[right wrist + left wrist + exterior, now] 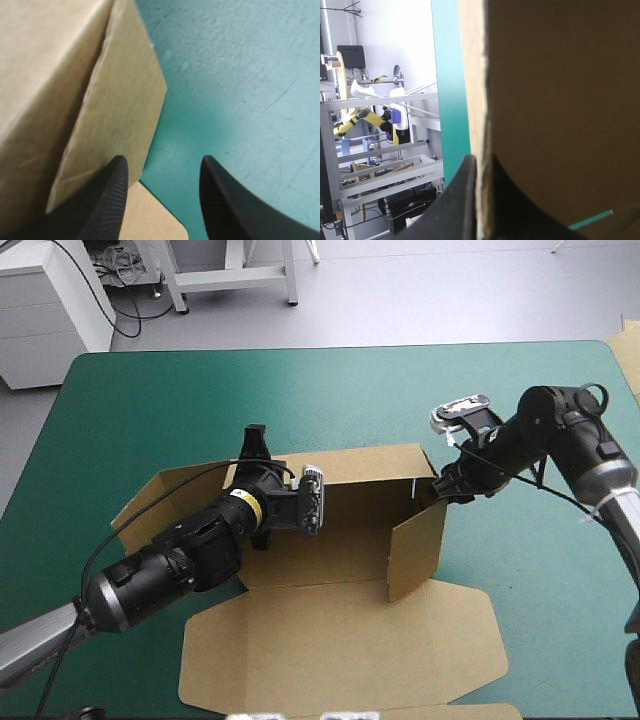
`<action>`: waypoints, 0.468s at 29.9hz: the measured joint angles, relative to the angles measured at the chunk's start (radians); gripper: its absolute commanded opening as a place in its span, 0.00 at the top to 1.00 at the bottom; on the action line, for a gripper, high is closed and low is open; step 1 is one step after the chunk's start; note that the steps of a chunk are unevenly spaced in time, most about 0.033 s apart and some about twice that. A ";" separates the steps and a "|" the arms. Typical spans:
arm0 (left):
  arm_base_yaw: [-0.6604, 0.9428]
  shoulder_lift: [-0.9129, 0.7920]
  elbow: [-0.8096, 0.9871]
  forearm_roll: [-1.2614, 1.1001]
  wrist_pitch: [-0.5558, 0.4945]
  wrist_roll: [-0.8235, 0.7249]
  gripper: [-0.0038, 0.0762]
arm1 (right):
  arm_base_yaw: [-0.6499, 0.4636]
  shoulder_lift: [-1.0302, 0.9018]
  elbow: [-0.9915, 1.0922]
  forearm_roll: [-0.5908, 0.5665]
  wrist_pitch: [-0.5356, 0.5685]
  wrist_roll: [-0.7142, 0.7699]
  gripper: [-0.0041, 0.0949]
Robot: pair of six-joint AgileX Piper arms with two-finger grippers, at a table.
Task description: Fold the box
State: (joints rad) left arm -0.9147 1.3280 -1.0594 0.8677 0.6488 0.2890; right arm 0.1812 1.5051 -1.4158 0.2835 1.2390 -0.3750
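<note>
Black left claw [478, 162] clamped on a raised wall of the brown box [330, 565], at its far left corner; right claw [164, 161] spread apart, just beside the right end flap. Box sits mid-way on the teal-green table [180, 390], lid [340, 650] flat toward the near edge.

Matt brown paperboard for the box [340, 640], dull and uncoated, fibrous and rough along the cut edge. Smooth teal-green cover [300, 400], faintly sheened, marked with fine scratches. Black fingers [227, 210] of the right gripper [162, 167] matt, finely ribbed, possibly rubber or plastic, hard to tell.
</note>
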 measured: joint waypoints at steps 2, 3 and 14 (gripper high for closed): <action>0.000 0.000 0.000 -0.003 0.000 0.000 0.96 | 0.000 -0.032 0.041 0.013 -0.004 -0.030 0.54; 0.000 0.000 0.000 -0.008 0.000 0.001 0.96 | 0.000 -0.047 0.058 0.016 -0.006 -0.044 0.54; 0.000 0.007 -0.008 -0.067 0.012 0.071 0.96 | 0.000 -0.195 0.278 0.131 -0.115 -0.253 0.54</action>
State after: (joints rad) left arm -0.9147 1.3345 -1.0669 0.8008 0.6605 0.3597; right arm 0.1812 1.3097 -1.1381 0.4146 1.1237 -0.6278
